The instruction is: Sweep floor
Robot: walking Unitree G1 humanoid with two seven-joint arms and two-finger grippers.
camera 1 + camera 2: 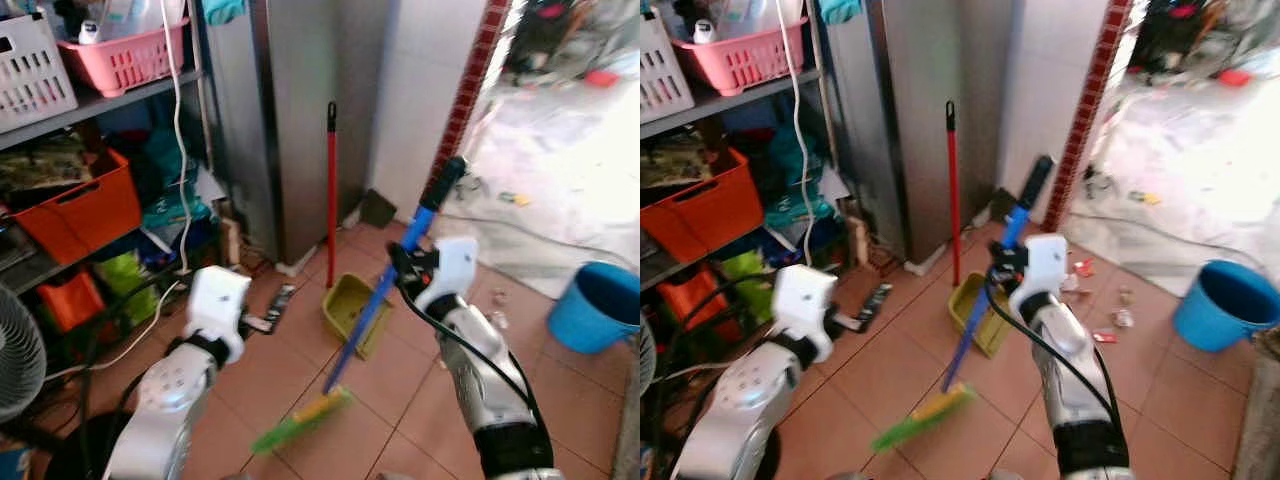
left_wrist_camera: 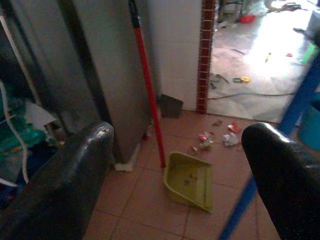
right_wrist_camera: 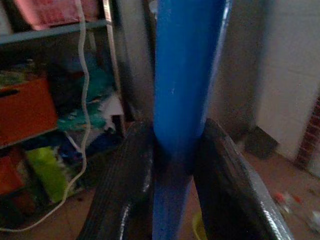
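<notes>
My right gripper (image 3: 172, 165) clamps the blue broom (image 1: 380, 297); left gripper (image 2: 175, 175) gapes empty. One-handed, bristles beneath could swing into the dustpan (image 1: 350, 310) ahead.

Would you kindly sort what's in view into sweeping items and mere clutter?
For the job: broom held in right hand; dustpan; litter; open left hand.

Just lying about: blue bucket; orange bin; pink basket; fan.

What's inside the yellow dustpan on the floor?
The yellow dustpan looks nearly empty, with only a few dark specks inside. The litter lies on the tiles beyond it. The blue broom handle crosses over its middle.
</notes>
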